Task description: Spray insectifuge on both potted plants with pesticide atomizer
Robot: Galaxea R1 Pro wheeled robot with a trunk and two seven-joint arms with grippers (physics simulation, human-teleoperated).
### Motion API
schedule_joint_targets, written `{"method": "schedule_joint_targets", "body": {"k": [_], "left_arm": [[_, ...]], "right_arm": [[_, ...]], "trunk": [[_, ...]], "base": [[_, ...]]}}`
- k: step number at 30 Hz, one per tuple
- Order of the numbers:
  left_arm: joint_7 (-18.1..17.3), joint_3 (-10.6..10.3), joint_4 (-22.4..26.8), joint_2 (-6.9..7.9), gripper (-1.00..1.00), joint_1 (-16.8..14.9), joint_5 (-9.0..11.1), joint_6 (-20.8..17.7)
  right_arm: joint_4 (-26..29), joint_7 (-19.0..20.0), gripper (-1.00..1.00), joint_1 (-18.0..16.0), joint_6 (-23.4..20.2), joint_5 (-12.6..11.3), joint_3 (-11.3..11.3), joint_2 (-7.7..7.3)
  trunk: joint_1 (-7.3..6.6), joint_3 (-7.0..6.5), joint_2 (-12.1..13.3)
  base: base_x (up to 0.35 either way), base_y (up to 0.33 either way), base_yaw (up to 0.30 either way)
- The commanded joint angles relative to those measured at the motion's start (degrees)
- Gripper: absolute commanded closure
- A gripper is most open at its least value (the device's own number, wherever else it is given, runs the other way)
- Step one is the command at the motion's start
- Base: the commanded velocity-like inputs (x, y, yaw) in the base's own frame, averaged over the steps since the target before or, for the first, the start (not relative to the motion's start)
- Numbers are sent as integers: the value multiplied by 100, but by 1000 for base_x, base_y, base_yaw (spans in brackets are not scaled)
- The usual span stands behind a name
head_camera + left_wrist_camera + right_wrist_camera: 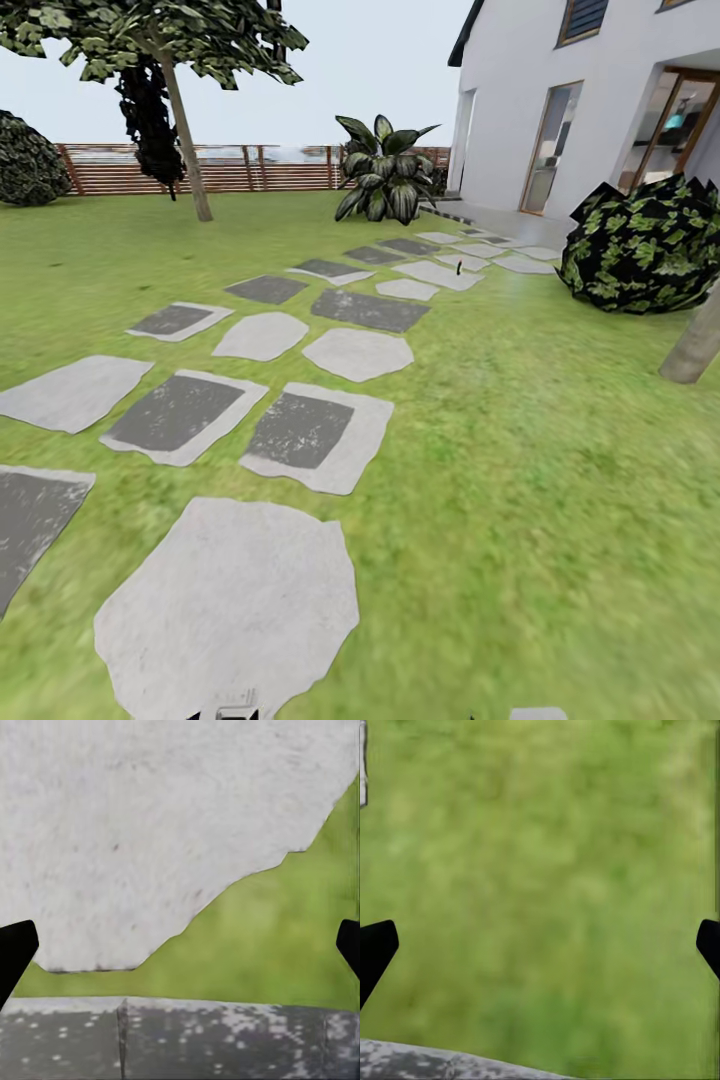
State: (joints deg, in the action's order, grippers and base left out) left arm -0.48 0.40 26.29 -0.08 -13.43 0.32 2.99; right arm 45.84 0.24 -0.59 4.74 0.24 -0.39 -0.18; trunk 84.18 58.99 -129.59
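I'm on the lawn (560,480), head camera looking along a path of stepping stones (355,352) that curves toward the white house (540,110). Stones alternate pale and dark grey. A small dark upright object (459,267) stands on a far stone near the house end of the path; too small to say whether it is the atomizer.

Beside the path's far end sits a big striped leafy plant (385,170), no pot visible. Brown slatted fence (250,168) runs along the lawn's back edge. A thin-trunked tree (185,120) stands at the lawn's back left, a dark round bush (28,160) at the far left edge, a mottled bush (645,245) at the right edge by the house, and a pale trunk (695,345) just below it.

Left gripper (180,945): black fingertips (15,949) at opposite edges of the wrist view, spread wide, nothing between them; beneath are a pale stone (135,825) and grass.

Right gripper (540,945): fingertips (375,949) likewise far apart and empty, over plain grass, a sliver of stone (362,765) at one edge
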Motion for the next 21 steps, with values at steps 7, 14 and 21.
{"method": "schedule_joint_targets", "body": {"k": [7, 14, 21], "left_arm": [[-5, 4, -6, -1, -100, -6, 3, 15], [-8, 4, -4, -1, -100, -9, 3, 15], [-7, 4, -6, -1, -100, -8, 3, 16]], "right_arm": [[-5, 3, -100, -3, 18, 2, -4, 3], [-5, 1, -100, -3, 19, 2, -5, 4], [-5, 0, -100, -3, 19, 2, -5, 5]], "trunk": [[2, 4, -1], [2, 4, -1], [2, 4, -1]], "base": [[334, -155, 0], [334, -155, 0], [334, -155, 0]]}}
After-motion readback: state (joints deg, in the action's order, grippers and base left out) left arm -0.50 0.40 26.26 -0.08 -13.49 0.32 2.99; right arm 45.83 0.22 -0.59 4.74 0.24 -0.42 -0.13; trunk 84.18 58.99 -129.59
